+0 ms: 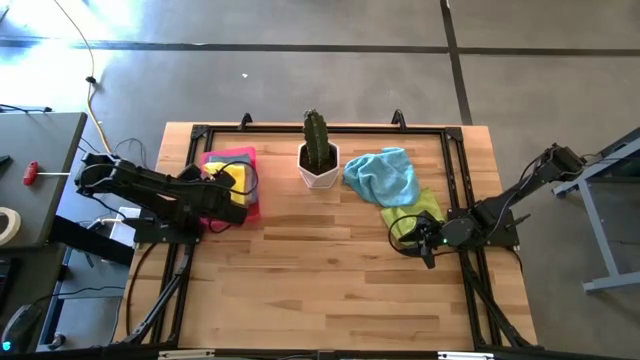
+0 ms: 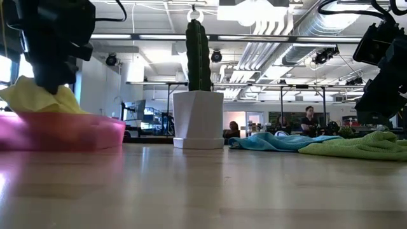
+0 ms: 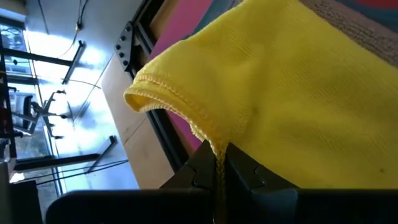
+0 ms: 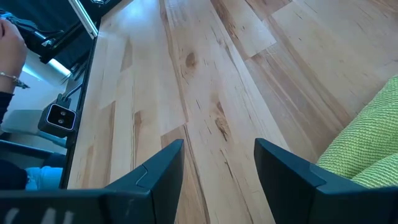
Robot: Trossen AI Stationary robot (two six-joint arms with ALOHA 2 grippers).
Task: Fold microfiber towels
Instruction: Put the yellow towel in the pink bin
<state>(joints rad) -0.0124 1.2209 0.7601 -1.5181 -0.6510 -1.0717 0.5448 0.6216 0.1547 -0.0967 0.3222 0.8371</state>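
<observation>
Left gripper (image 3: 219, 177) clamped tight on the hemmed edge of a soft yellow microfiber towel (image 3: 280, 93), which sits in the rigid pink rectangular tray (image 1: 238, 157) at the bench's far left; low view shows the yellow cloth bunched above the tray rim, so it's pinched but not out of the tray

Right gripper (image 4: 219, 168) partly open, nothing in it, low over bare wooden bench (image 1: 320, 260) just beside the near edge of a crumpled lime green microfiber towel (image 1: 415, 212)

Crumpled light blue microfiber towel (image 1: 383, 175) lies touching the green one on its far side, next to the white pot with a green cactus (image 1: 319, 155) at far centre

Progress: early, I'd say. No towel visible in a neat folded state: green and blue are loose heaps, yellow is only being picked. Can't tell what else is in the tray under the yellow; a brownish-grey bit of cloth shows in left wrist view. All visible towels left to spread and fold
</observation>
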